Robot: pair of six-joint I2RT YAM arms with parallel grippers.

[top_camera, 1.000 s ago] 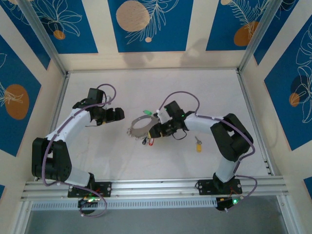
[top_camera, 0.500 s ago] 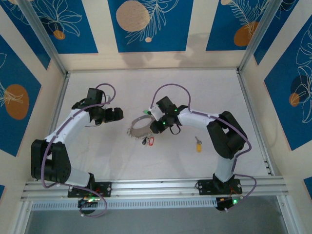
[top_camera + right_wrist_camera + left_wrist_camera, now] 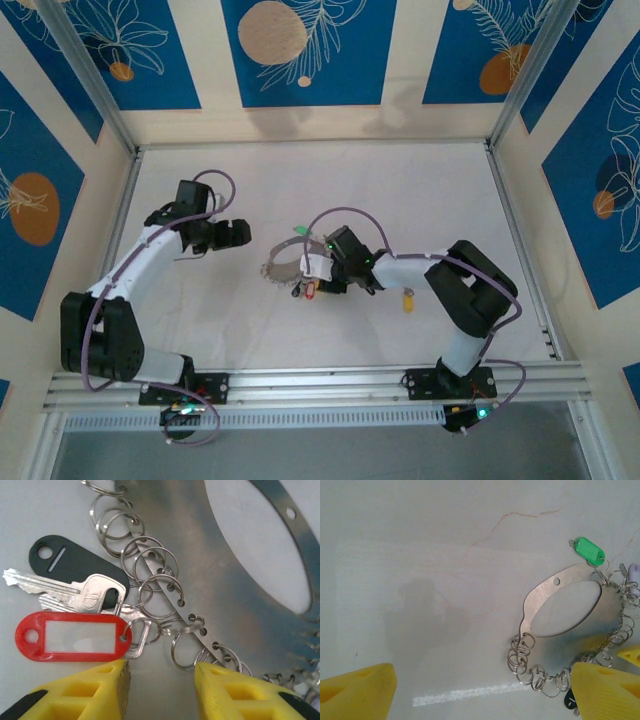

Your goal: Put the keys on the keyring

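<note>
Top view, left to right: the left pincer (image 3: 232, 233), jaws spread wide and holding nothing, stands near the upper left of the keyring (image 3: 283, 266). The keyring lies flat on the desk (image 3: 200, 180) at mid-frame. The right pincer (image 3: 312, 274) sits at the keyring's lower right edge and is much the nearer of the two to the tagged keys. A yellow-tagged key (image 3: 407, 297) lies well apart, further right. Right wrist view: the red-tagged key (image 3: 70, 639) and the black-tagged key (image 3: 75, 562) lie at centre left. Their long axes run nearly left to right across the frame, blades pointing left and heads toward the keyring's row of small split rings (image 3: 150, 555). The right pincer's jaws stand apart, clamped on nothing. The red tag lies just above the finger (image 3: 85, 690) at lower left, outside the gap. Probable requirement: a shift toward frame left, bringing the tag between the jaws.
</note>
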